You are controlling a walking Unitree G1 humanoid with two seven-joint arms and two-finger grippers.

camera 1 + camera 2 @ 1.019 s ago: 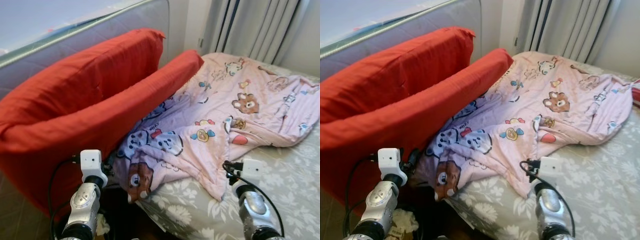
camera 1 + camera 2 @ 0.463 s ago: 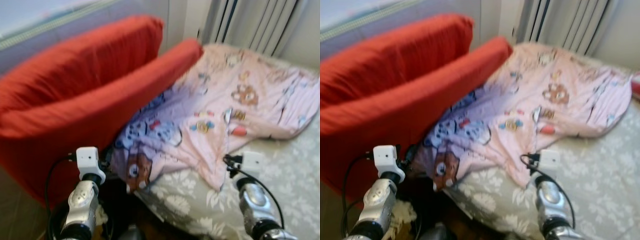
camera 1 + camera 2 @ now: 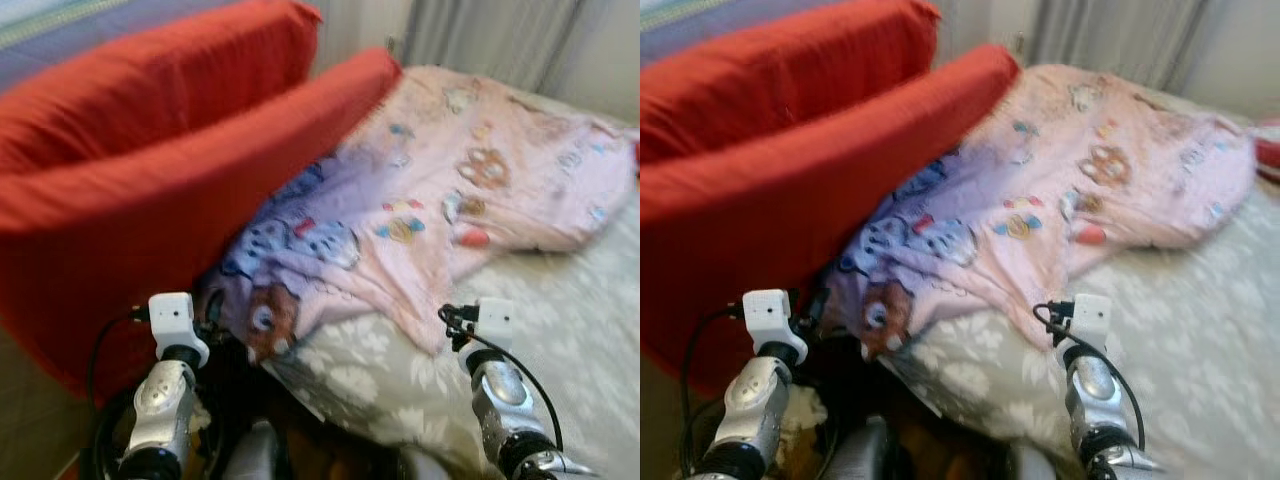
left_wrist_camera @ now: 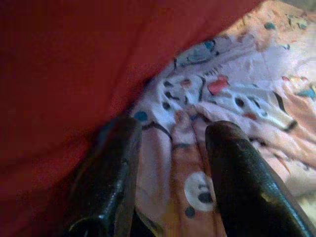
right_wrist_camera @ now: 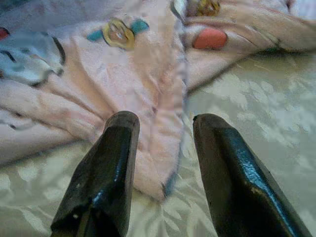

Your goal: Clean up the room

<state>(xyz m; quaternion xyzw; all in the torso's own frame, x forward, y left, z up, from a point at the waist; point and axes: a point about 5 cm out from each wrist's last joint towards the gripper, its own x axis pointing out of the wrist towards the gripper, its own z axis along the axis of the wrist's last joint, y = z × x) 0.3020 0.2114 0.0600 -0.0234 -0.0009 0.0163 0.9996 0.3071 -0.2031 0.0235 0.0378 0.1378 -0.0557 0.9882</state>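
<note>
A crumpled pink and lilac cartoon blanket (image 3: 440, 190) lies across the bed, its lower corner hanging by the bed's edge. Two big red cushions (image 3: 160, 170) lean on the blanket's left side. My left gripper (image 4: 170, 133) is open just above the blanket's lilac folds, close beside the red cushion (image 4: 64, 64). My right gripper (image 5: 160, 123) is open over the pink hem (image 5: 163, 148) where it meets the grey floral bedsheet (image 5: 247, 113). Both silver forearms, left (image 3: 165, 385) and right (image 3: 495, 385), rise from the bottom of the eye views.
The grey floral bedsheet (image 3: 560, 300) covers the mattress to the right. Grey curtains (image 3: 490, 40) hang behind the bed. A dark gap (image 3: 240, 400) lies between the cushions and the bed corner, with something pale (image 3: 805, 415) on the floor there.
The whole picture has shifted and blurred, so the camera has moved, tilting down and closer to the bed. Both arms have lowered a little.
</note>
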